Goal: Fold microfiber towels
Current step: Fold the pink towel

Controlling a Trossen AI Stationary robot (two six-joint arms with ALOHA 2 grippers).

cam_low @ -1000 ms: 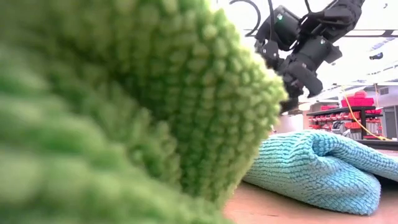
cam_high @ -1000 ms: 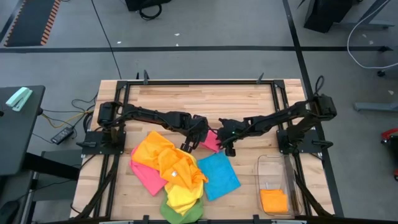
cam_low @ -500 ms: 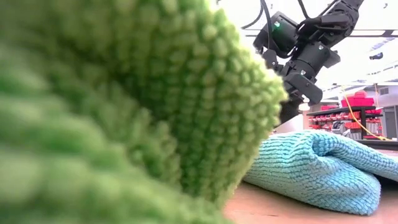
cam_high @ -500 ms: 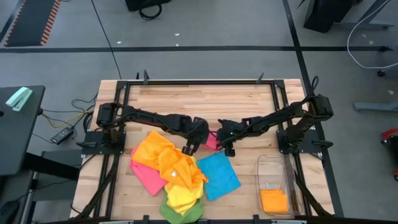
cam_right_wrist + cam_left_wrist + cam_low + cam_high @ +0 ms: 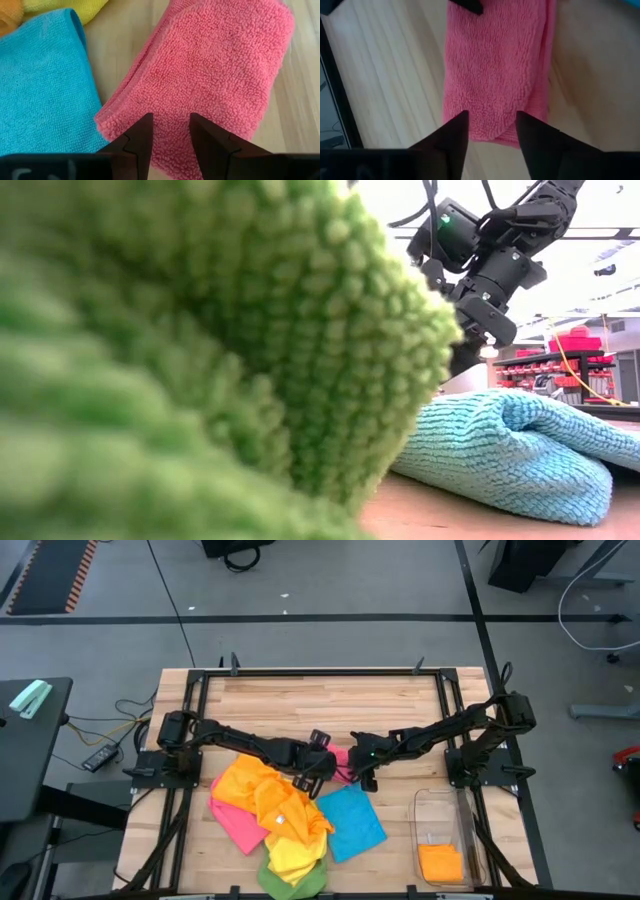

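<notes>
A folded pink towel [image 5: 343,762] lies flat on the wooden table between my two grippers. My left gripper [image 5: 491,120] is open, its fingers standing either side of the towel's rounded end [image 5: 492,135]. My right gripper [image 5: 169,122] is open over the opposite end, with pink pile showing between its fingers. A loose heap of orange [image 5: 250,785], pink, yellow and green towels lies at the near left. A blue towel [image 5: 350,822] lies flat to the right of the heap. My left gripper comes slanting down along the pink towel at its rounded end [image 5: 492,135]; whether its fingertips [image 5: 461,122] touch the cloth cannot be told. My right gripper slants down over the towel's other end [image 5: 170,107]; whether its fingertips [image 5: 145,125] touch the cloth cannot be told.
A clear plastic bin [image 5: 445,802] at the near right holds a folded orange towel [image 5: 441,862]. In the low view a green towel [image 5: 200,360] fills the left, with the blue towel [image 5: 520,450] behind it. Bare wood [image 5: 320,705] lies at the far side.
My left wrist has turned, so the gripper now points along the pink towel from its left end. The pink towel stays flat on the table.
</notes>
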